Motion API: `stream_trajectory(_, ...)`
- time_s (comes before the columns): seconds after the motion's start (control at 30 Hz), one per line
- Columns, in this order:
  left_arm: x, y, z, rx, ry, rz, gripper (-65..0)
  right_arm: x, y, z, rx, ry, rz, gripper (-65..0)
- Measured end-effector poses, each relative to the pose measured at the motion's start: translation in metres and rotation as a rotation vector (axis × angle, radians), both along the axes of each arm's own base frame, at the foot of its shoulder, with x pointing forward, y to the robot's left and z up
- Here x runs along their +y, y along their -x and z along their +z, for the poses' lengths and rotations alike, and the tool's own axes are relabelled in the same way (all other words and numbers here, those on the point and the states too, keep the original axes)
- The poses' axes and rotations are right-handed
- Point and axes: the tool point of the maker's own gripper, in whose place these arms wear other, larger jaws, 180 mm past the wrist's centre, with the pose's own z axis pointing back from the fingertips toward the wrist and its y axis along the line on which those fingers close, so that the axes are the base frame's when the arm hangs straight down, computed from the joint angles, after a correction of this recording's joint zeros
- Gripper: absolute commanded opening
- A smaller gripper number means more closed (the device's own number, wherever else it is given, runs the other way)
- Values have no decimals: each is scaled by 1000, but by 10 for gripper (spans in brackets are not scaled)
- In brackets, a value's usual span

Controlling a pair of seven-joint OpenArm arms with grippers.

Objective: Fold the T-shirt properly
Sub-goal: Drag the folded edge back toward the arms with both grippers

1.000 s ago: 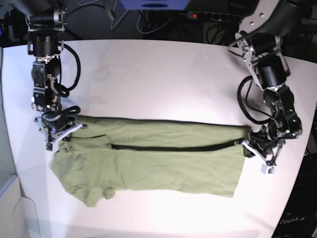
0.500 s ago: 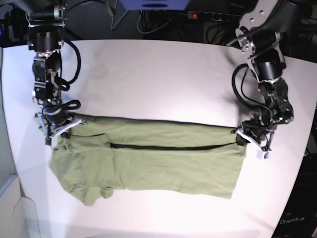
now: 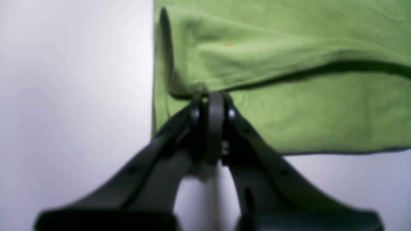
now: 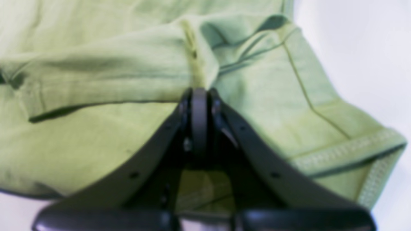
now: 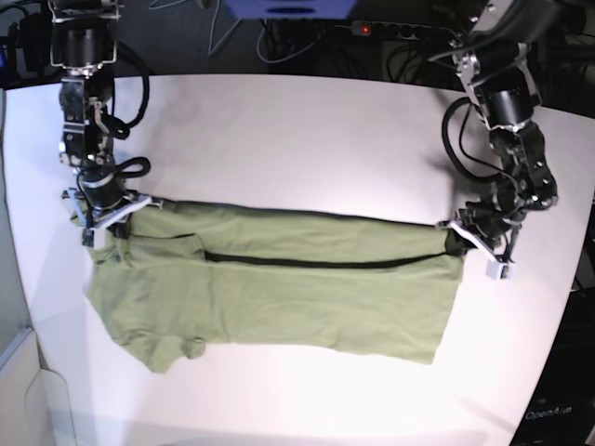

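Observation:
The olive-green T-shirt lies across the white table, its far long edge folded over toward the front along a dark crease. My left gripper is on the right in the base view and is shut on the T-shirt's folded edge at its hem end; the left wrist view shows the gripper pinching the cloth. My right gripper is on the left and is shut on the folded edge at the sleeve end; the right wrist view shows the gripper closed on the cloth.
The table's front edge runs near the bottom of the base view. Black cables and a power strip lie behind the table's far edge. A white box corner shows at the lower left.
Both grippers have moved toward the table's far side with the folded edge, dragging the whole T-shirt away from the front edge. Both stay shut on the cloth.

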Motion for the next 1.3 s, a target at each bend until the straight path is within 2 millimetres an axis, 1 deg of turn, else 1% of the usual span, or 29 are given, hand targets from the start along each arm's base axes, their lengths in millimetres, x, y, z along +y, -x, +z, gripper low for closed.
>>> stream_trajectory(0.1, 3, 15, 0, -11, -18, 0, -623, 4, 13, 1, 7, 4, 15, -644)
stream_trajectory(0.3, 3, 52, -1, 57, -95, -34, -623, 11, 44, 0, 18, 10, 36, -646)
stream_trajectory(0.4, 0, 79, 0, 59, -111, -30, -623, 13, 60, -1, 23, 12, 44, -646)
stream_trajectory(0.47, -1, 98, 1, 71, -130, -26, -623, 17, 75, 0, 32, 13, 55, -646)
stream_trajectory(0.57, -2, 120, 2, 97, -168, -39, -623, 23, 95, 1, 55, 13, 74, -646)
stream_trajectory(0.63, -3, 132, 2, 99, -174, -33, -623, 26, 107, 2, 65, 12, 83, -646)
stream_trajectory(0.77, -3, 148, 2, 113, -185, -44, -623, 29, 125, 3, 55, 10, 88, -646)
stream_trajectory(0.87, -4, 154, 1, 113, -182, -42, -623, 29, 131, 2, 47, 9, 86, -647)
stream_trajectory(1.03, -3, 157, 1, 115, -181, -41, -623, 27, 132, -1, 39, 7, 78, -647)
stream_trajectory(1.1, 3, 160, 2, 119, -177, -24, -623, 26, 131, -1, 38, 8, 78, -647)
stream_trajectory(1.2, 19, 167, 3, 132, -193, 11, -623, 25, 131, -1, 39, 10, 82, -647)
stream_trajectory(1.3, 33, 174, 5, 152, -226, -19, -623, 26, 130, -1, 35, 9, 85, -647)
